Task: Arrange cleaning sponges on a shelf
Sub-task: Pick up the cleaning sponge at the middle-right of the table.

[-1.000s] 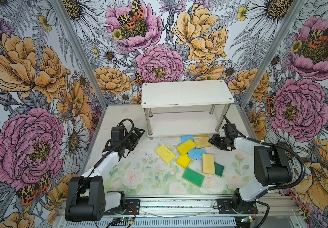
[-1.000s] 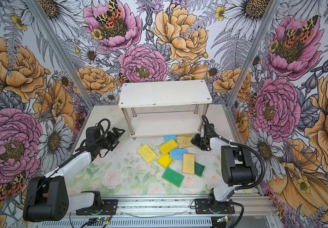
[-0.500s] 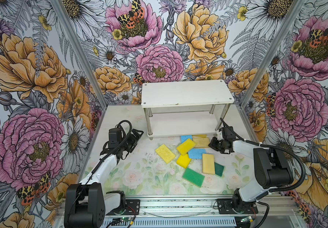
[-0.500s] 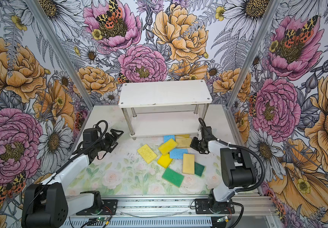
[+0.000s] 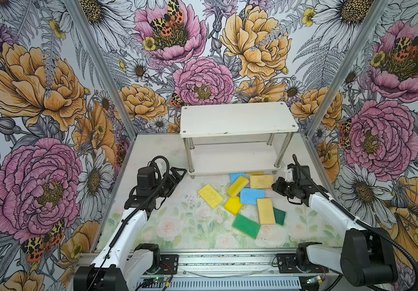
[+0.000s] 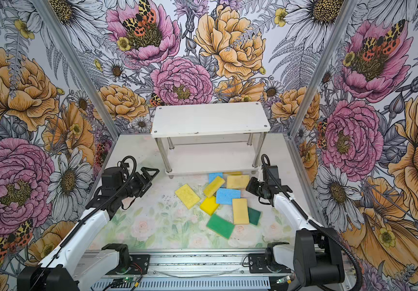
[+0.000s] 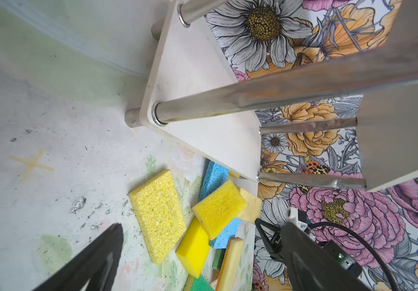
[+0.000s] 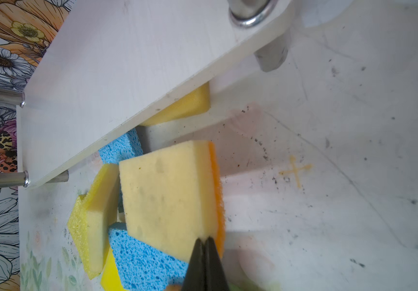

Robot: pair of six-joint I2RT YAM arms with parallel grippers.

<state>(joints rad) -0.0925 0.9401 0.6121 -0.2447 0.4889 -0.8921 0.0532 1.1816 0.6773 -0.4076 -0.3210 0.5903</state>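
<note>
Right fingers point(image 8: 198, 262) are pressed together on the tan sponge's point(image 8: 167, 196) right edge, lifting it; left fingers point(image 7: 97, 254) hang spread, holding nothing.

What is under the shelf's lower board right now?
A yellow sponge pokes out from under the lower board, with a blue sponge tucked partly under beside it. The board hides the rest of both and anything farther back.
</note>
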